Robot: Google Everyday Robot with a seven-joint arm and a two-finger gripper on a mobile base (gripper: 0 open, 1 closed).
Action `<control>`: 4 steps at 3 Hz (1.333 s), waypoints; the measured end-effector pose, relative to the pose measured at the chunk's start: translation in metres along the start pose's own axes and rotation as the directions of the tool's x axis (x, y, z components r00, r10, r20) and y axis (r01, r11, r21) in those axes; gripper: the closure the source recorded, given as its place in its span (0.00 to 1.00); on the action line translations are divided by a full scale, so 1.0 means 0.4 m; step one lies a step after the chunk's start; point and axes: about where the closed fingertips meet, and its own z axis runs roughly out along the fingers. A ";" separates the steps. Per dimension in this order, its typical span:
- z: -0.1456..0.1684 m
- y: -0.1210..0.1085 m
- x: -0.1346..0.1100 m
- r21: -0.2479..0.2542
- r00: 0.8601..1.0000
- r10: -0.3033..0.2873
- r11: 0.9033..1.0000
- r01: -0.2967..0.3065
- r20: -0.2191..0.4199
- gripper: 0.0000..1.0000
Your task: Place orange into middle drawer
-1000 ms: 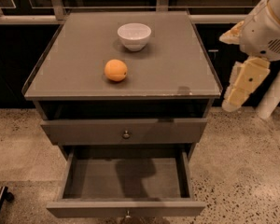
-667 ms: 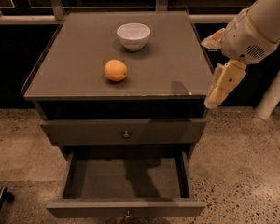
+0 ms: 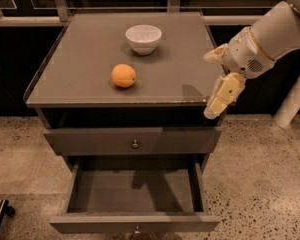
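Observation:
The orange (image 3: 123, 76) lies on the grey cabinet top (image 3: 85, 69), left of centre and in front of the white bowl (image 3: 143, 38). The middle drawer (image 3: 135, 223) stands pulled open below, and nothing shows inside it. The matching grey drawer front (image 3: 134, 140) above it is closed. My gripper (image 3: 221, 98) hangs at the cabinet's front right corner, pointing downward, well to the right of the orange and holding nothing.
A white post (image 3: 295, 99) stands on the right behind my arm (image 3: 270, 34). A dark counter and rail run along the back. The speckled floor (image 3: 260, 184) surrounds the cabinet. A dark wheeled part (image 3: 0, 216) shows at the bottom left.
My arm and gripper have moved left, from beside the cabinet to over its front right corner. The orange, bowl and drawer have not moved.

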 end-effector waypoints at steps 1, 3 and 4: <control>-0.006 -0.008 0.022 0.043 0.998 0.045 0.998 -0.046 0.037 0.00; 0.078 -0.157 -0.078 0.029 0.973 -0.031 0.999 0.025 0.228 0.00; 0.141 -0.202 -0.187 -0.005 0.940 -0.105 0.994 0.113 0.325 0.00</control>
